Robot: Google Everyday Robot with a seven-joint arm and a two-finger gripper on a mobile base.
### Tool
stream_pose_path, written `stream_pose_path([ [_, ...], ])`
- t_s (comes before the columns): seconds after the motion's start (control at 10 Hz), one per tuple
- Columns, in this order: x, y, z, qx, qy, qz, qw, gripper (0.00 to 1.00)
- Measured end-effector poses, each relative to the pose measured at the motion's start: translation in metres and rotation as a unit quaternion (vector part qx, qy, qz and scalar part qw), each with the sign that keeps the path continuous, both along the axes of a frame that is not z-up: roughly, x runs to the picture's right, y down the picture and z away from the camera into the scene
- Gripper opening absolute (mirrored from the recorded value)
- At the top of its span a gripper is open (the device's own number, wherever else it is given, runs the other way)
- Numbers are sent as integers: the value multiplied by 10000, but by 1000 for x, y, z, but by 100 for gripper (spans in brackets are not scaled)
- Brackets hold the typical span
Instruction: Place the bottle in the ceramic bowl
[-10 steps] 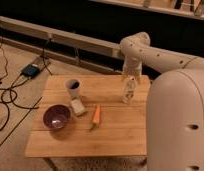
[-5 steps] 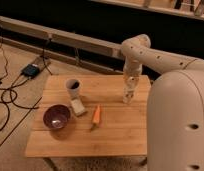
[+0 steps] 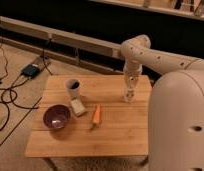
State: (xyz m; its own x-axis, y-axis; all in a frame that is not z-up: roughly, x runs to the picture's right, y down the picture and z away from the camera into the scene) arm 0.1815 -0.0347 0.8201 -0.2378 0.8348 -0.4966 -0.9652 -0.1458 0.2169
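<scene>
Compared with half a second earlier, the gripper (image 3: 129,85) shows no clear shift. It stays pointed down at the far right of the table (image 3: 115,137), directly over the bottle (image 3: 129,95), and whether it is released or clenched cannot be told. The bottle stands upright beneath the gripper, slim and whitish-clear. The ceramic bowl (image 3: 57,116), dark purple and glossy, sits well apart to the gripper's left, beyond the carrot (image 3: 96,115).
</scene>
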Motion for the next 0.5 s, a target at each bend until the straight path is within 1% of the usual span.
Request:
stream_pose_path([
  [0.3,-9,-3,-15,56,-31,-108,9999,0],
  [0.5,-21,-1,-27,67,-97,-211,9997,0],
])
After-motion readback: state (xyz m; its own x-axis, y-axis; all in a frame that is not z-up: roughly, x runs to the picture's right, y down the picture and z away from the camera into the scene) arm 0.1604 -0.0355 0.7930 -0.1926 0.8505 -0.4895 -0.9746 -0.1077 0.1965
